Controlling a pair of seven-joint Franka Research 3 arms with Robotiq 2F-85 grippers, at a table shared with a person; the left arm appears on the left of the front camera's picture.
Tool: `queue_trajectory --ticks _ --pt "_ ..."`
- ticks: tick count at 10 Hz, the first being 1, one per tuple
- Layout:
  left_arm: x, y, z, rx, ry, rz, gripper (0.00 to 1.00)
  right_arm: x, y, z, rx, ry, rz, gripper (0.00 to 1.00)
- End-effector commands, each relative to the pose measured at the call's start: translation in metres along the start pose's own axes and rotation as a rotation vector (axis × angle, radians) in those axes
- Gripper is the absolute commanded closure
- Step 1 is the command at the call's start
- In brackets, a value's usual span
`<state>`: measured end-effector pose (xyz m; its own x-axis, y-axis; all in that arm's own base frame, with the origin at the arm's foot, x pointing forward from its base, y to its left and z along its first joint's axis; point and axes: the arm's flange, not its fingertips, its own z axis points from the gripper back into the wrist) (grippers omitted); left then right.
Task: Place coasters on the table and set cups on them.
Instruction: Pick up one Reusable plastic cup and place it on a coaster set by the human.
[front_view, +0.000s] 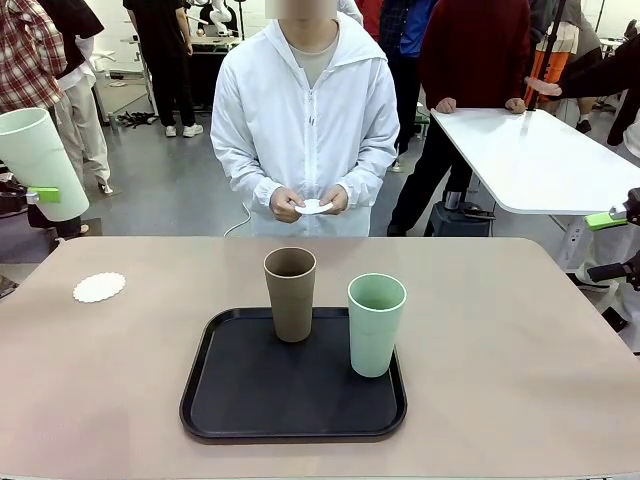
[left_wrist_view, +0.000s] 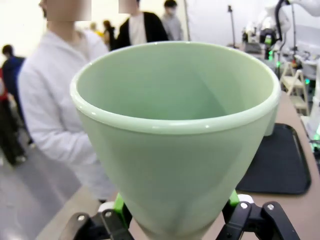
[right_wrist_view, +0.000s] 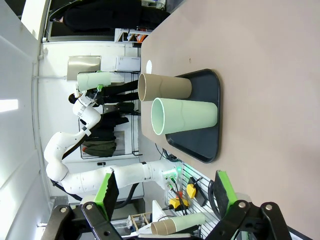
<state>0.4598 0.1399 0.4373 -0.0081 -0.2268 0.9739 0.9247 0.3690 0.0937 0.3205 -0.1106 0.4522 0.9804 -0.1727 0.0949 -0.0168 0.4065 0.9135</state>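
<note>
Your left gripper (left_wrist_view: 175, 207) is clenched on a mint cup (front_view: 40, 160), held aloft past the table's (front_view: 500, 380) left edge. Your right gripper (right_wrist_view: 166, 192) stands spread, grasping nothing. One coaster (front_view: 99, 287) lies near the left edge, and the person (front_view: 308, 120) holds a second coaster (front_view: 314, 207). A brown cup (front_view: 290, 293) and a second mint cup (front_view: 376, 324) stand on the tray (front_view: 230, 400) by the near edge.

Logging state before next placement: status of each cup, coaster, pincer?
left pincer, shut on held mint cup
right pincer, open, empty
held mint cup, in the air, slightly tilted
brown cup, upright on tray
second mint cup, upright on tray
table coaster, flat on table, bare
other coaster, in person's hands
</note>
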Motion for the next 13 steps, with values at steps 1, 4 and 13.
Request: queue_trajectory --ticks 1,4,13 --pt "-0.003 0.015 0.004 0.058 -0.009 0.068 0.18 -0.001 0.001 0.000 0.010 0.002 0.006 0.00" --pt "-0.011 0.010 0.007 0.040 0.008 0.045 0.18 -0.001 0.001 0.000 0.010 0.002 0.006 0.00" --pt "-0.065 0.066 -0.023 0.023 0.111 0.023 0.18 -0.001 0.001 0.000 0.010 0.002 0.006 0.00"
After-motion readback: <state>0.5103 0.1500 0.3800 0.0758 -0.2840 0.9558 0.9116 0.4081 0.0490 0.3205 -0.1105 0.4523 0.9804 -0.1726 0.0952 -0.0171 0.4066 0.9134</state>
